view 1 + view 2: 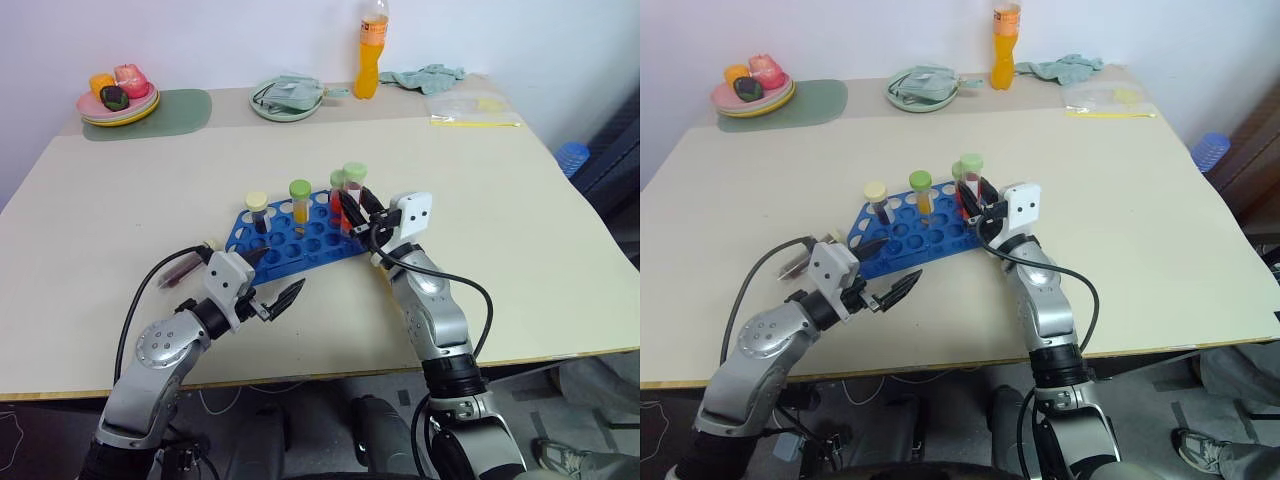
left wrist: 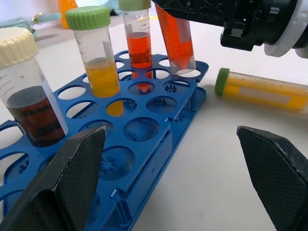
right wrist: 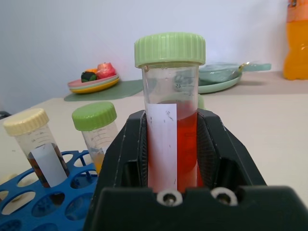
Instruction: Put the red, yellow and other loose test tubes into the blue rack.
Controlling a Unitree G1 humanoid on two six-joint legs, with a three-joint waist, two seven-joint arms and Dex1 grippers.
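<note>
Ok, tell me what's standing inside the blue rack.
Standing in the blue rack: a dark tube, a yellow tube and a red tube. The right end effector holds another red tube at a corner hole.

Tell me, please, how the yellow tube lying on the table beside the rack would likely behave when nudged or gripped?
The yellow tube lies on its side, round-bodied, so it would probably roll. Its smooth plastic may slip between fingers. It looks well filled with liquid, so likely weighty for its size.
</note>
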